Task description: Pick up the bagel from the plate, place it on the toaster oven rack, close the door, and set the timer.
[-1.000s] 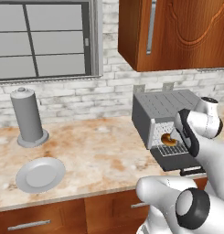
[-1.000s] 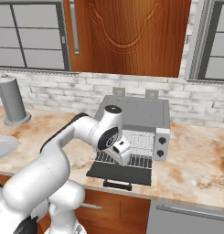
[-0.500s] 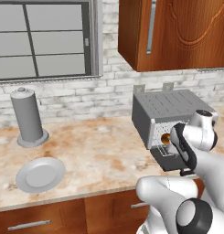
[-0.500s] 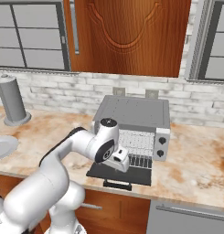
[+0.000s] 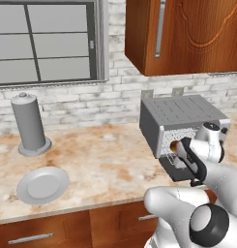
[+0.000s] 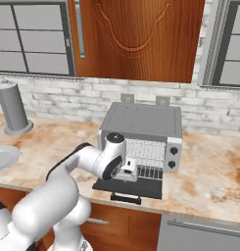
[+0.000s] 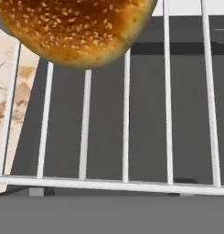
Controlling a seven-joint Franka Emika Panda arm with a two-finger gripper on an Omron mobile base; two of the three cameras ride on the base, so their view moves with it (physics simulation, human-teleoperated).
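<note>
The bagel (image 7: pixel 77 27), golden-brown and seeded, lies on the toaster oven rack (image 7: pixel 126 137), close ahead of the hand and free of any finger. In the left base view the bagel (image 5: pixel 176 145) shows inside the oven's mouth. My gripper (image 5: pixel 181 156) hovers open just in front of it, above the door (image 5: pixel 182 173), which lies folded down flat. From the right, the gripper (image 6: pixel 133 172) sits over the door (image 6: pixel 129 188) at the rack's (image 6: pixel 150 171) front edge. The plate (image 5: pixel 42 185) lies bare at the counter's front left.
The toaster oven (image 6: pixel 141 128) stands against the brick wall with two knobs (image 6: pixel 171 158) on its right face. A tall grey canister (image 5: pixel 30 123) stands at the back left. A wooden cabinet (image 5: pixel 187 34) hangs above the oven.
The hand has drawn back a little from the oven's mouth and sunk toward the door. The bagel stays on the rack.
</note>
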